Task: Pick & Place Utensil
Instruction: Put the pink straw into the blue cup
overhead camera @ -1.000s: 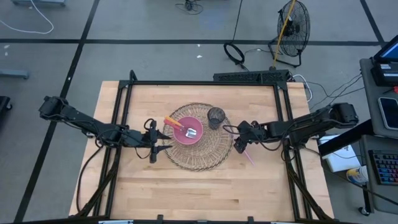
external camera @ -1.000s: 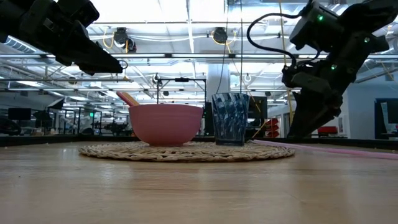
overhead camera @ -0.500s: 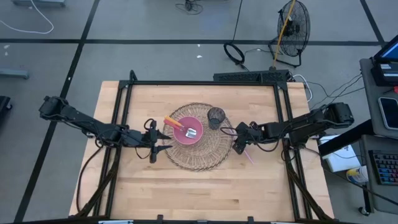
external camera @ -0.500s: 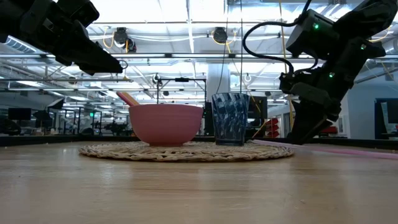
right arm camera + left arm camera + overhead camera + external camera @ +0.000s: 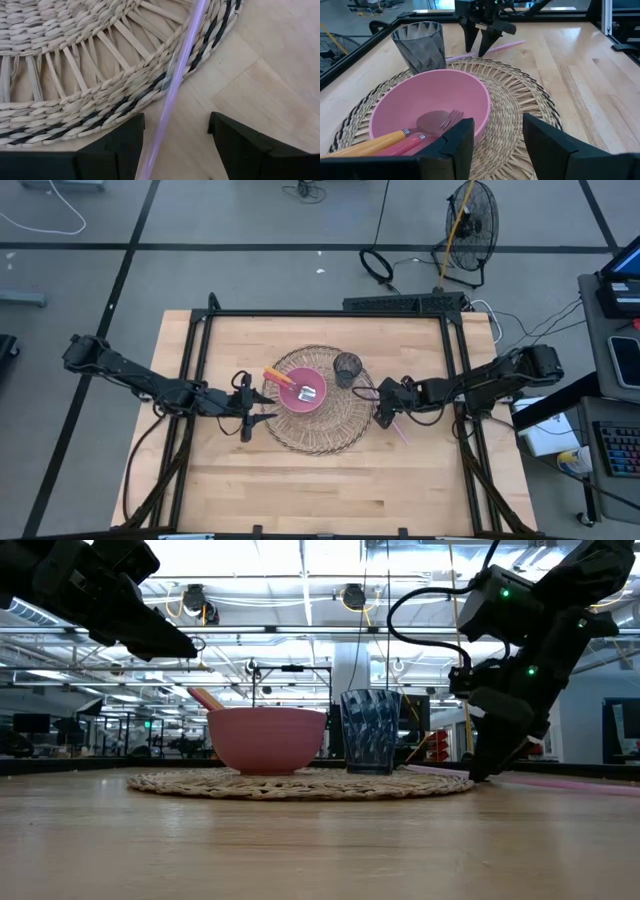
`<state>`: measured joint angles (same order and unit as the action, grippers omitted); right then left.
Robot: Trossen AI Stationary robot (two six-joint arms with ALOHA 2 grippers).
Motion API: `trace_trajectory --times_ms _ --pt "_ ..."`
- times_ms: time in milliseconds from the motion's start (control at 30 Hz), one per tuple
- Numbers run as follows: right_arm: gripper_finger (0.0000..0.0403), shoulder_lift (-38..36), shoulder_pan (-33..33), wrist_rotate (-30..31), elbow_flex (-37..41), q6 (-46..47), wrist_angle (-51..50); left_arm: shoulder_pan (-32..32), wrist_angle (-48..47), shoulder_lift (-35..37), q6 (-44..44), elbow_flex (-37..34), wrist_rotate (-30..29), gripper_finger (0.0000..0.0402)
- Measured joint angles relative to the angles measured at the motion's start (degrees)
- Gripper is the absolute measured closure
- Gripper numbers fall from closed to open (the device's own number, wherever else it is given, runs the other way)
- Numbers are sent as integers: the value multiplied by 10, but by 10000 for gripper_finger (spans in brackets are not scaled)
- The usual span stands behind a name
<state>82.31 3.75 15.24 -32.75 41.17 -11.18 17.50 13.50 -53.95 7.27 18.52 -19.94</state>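
Right arm: we record it reaching in from the table's right edge, its right gripper tilted steeply down at the right rim of the woven placemat, tips almost on the wood. Its fingers stand wide apart and hold nothing.

Pink straw: we list it lying flat, half on the placemat rim, half on the table, running straight through the gap between those fingers, apparently clear of both.

Left arm: raised beside the placemat's left edge, left gripper parted and empty, pointing at the pink bowl.

Pink bowl: holds a fork and a spoon, with pink and orange handles.

Dark tumbler: upright just beside the bowl; we cannot see its contents.
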Motion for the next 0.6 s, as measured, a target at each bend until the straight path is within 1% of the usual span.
trace_trajectory --times_ms 100,200,467,600 --pt "187 -4 0 3 0 0 -1 0 0 0 0 0 0 231" --pt "203 -10 0 6 1 0 -2 0 0 0 0 0 0 231" --pt "274 -10 0 11 1 -8 -4 0 0 0 0 0 0 231" --pt "300 -10 0 10 1 -9 -2 0 0 0 0 0 2 231"
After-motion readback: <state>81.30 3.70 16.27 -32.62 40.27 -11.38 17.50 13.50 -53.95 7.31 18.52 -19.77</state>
